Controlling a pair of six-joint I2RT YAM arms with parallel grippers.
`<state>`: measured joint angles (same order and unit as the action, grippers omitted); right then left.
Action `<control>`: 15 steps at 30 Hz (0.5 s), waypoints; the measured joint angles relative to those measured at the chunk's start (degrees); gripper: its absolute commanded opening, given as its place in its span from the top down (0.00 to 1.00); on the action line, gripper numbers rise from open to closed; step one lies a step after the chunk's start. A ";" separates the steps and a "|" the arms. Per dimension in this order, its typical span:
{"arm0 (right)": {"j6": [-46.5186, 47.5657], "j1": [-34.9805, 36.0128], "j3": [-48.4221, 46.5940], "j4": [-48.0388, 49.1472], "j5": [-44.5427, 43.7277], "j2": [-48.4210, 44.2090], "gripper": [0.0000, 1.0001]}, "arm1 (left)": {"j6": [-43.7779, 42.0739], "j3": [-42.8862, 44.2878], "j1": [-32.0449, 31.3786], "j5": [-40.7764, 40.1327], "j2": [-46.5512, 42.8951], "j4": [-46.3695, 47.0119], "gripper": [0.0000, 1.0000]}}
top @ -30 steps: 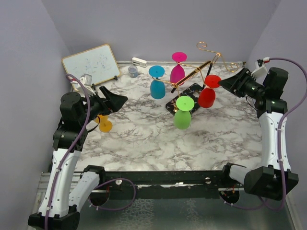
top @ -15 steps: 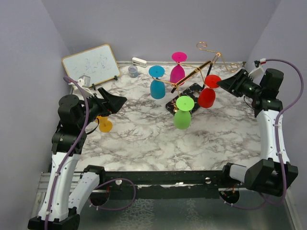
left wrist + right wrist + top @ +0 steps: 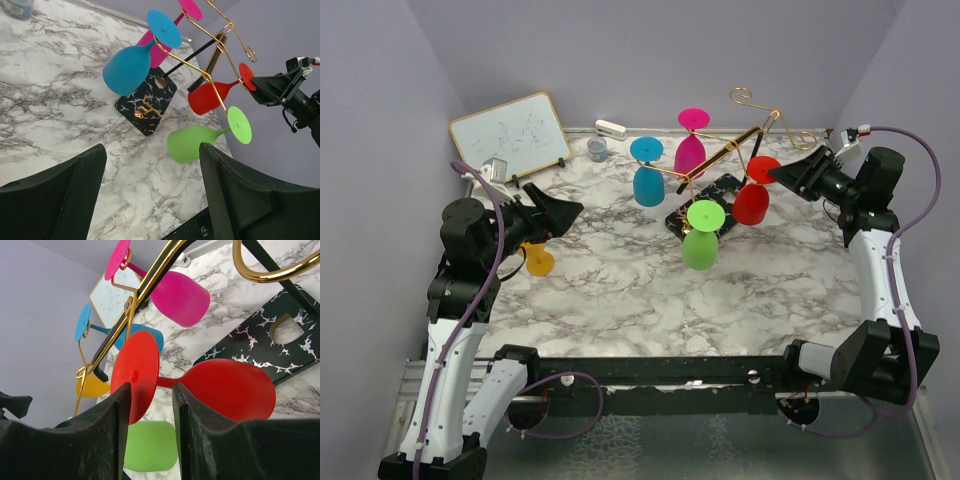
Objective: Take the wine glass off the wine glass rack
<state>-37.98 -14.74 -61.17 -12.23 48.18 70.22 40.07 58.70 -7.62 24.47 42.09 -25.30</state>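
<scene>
Your right gripper point(image 3: 151, 387) holds its jaws slightly apart, with the foot disc and stem of the red plastic wine glass point(image 3: 225, 387) right at their tips, unclamped. That glass hangs bowl-down on the right side of the thin gold wire rack point(image 3: 730, 148). This gripper has crept nearer the rack than a second ago. Your left gripper point(image 3: 151, 150), jaws wide apart, hovers well left of the rack. Bare marble table point(image 3: 640, 290) lies on the rack's near side, and the purple wall point(image 3: 920, 80) stands close on its right.

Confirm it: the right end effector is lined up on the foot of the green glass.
Wrong colour. The right end effector is lined up on the foot of the red glass, as the right wrist view shows; the green glass hangs farther off.
</scene>
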 measured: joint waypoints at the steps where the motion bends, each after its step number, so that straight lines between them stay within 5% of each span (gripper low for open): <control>1: -0.50 0.00 0.11 0.72 0.20 0.13 0.65 | -0.02 0.00 0.00 -0.07 -0.02 0.00 0.23; 8: -2.40 0.00 0.33 4.28 1.25 1.14 0.85 | -0.15 0.00 0.00 -0.20 -0.04 -0.02 0.23; 15: -4.15 0.00 0.33 6.45 1.84 1.16 0.94 | -0.15 0.00 0.00 -0.50 -0.02 -0.07 0.23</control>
<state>-42.13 -14.74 -60.84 -5.78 50.02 71.37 39.92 58.70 -7.62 23.97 42.06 -25.36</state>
